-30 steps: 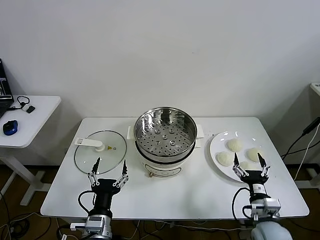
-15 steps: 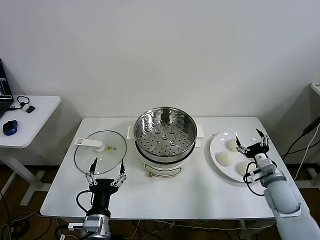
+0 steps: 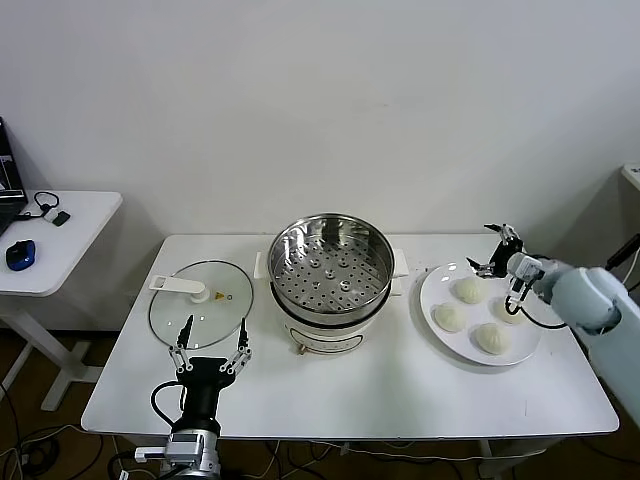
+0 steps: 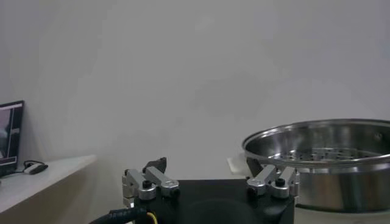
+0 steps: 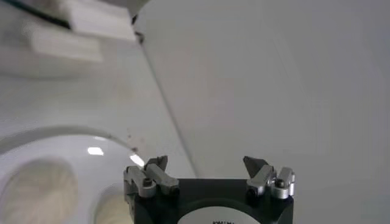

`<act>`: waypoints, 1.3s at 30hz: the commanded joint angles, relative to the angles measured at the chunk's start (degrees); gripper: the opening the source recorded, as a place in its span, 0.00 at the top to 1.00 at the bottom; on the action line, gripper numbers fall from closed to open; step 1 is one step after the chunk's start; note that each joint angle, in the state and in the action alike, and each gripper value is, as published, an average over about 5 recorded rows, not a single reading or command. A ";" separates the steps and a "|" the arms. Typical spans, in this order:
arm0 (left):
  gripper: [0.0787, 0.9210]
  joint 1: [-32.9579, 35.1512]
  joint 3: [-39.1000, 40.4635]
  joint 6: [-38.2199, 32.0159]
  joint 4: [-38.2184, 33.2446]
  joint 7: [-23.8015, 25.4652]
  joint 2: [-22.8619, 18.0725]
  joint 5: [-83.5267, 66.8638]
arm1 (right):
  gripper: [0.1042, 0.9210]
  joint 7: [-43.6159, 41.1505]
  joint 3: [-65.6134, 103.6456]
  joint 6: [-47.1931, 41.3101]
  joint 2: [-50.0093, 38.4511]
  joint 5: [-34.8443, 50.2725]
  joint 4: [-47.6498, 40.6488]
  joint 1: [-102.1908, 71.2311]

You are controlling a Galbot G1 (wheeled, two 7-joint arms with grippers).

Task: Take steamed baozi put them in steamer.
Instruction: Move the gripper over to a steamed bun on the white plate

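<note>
Several cream-white steamed baozi (image 3: 469,290) lie on a white plate (image 3: 430,285) at the table's right. In the right wrist view two baozi (image 5: 36,189) show on the plate rim (image 5: 61,135). The shiny steamer (image 3: 330,268) stands at mid-table with its perforated tray bare; its rim also shows in the left wrist view as the steamer (image 4: 323,155). My right gripper (image 3: 496,252) hovers open over the plate's far edge, holding nothing; its wrist view shows the right gripper (image 5: 206,163) with jaws wide apart. My left gripper (image 3: 212,340) rests open near the table's front edge, seen too as the left gripper (image 4: 206,165).
A flat glass lid (image 3: 200,302) with a white handle lies left of the steamer, just beyond my left gripper. A side desk (image 3: 60,240) with a blue mouse stands at far left. The white table (image 3: 400,390) spreads in front of the steamer and plate.
My right arm moved level from the table's front edge, past the plate's near side, to above the plate's far edge, staying open. The left arm has not moved.
</note>
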 commanded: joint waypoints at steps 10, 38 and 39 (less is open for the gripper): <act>0.12 -0.43 -0.23 -0.85 1.94 -0.28 -2.80 -1.54 | 0.12 -27.26 -65.26 18.26 2.35 12.65 -33.37 53.78; 0.12 -2.50 -2.52 -1.62 5.36 1.07 -1.21 -4.59 | 0.12 -30.04 -57.48 23.48 26.20 8.38 -63.20 44.33; 0.12 -2.54 -2.53 -1.61 5.40 1.10 -1.17 -4.60 | 0.12 -30.06 -57.24 23.65 26.48 7.96 -63.70 44.25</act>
